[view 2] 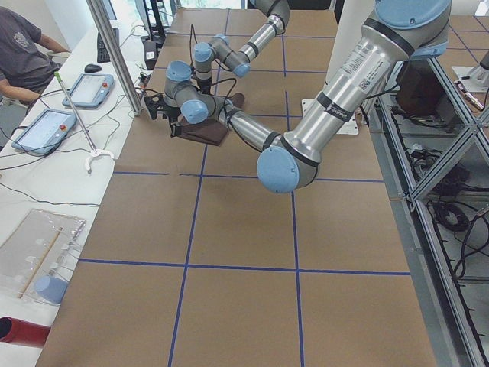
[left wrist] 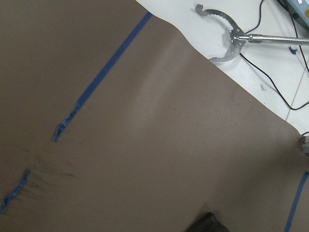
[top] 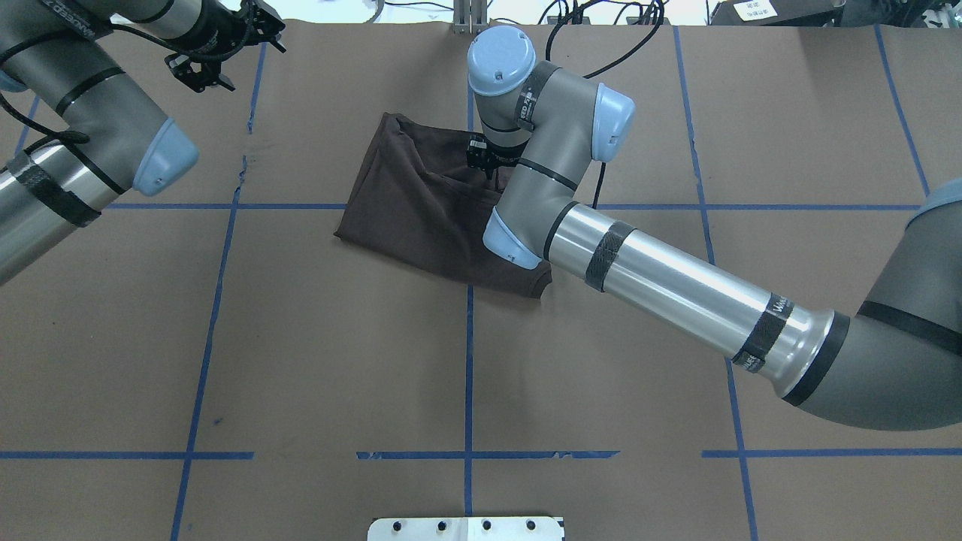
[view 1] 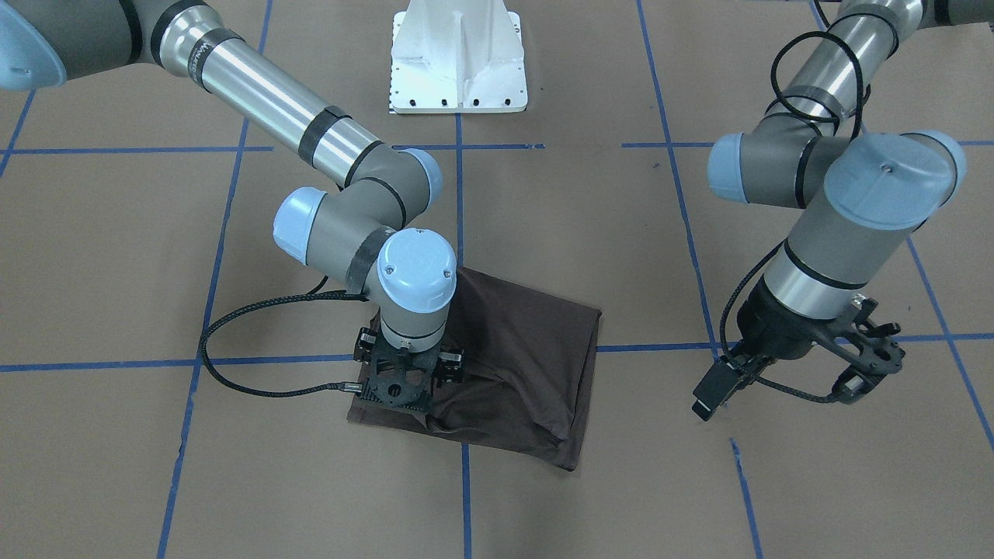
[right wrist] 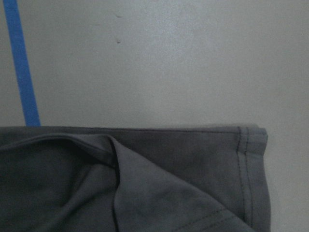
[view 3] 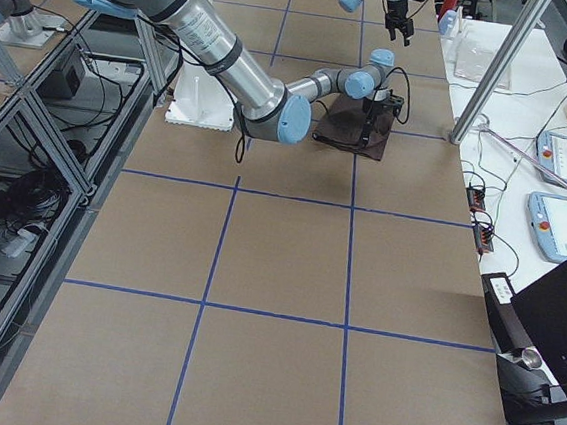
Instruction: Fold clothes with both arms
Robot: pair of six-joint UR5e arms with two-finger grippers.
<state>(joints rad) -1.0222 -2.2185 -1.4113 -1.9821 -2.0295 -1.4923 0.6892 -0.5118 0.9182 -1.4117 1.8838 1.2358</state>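
The clothes are one dark brown T-shirt [view 1: 520, 357] [top: 421, 218], lying folded into a rough rectangle on the brown table cover. My right gripper [view 1: 400, 400] [top: 485, 161] points straight down onto the shirt's edge nearest the operators' side. Its linkage is spread wide, and its fingertips are hidden by the wrist. The right wrist view shows a hemmed corner of the shirt [right wrist: 169, 183] with a soft crease and no fingers. My left gripper [view 1: 870, 373] [top: 225, 49] hangs open and empty above bare table, well away from the shirt.
The white pedestal base [view 1: 458, 62] stands at the robot's side of the table. Blue tape lines [top: 468, 361] grid the cover. Past the table's far edge, a metal grabber tool [left wrist: 227, 43] lies on a white bench. A person [view 2: 23, 53] sits beside tablets there.
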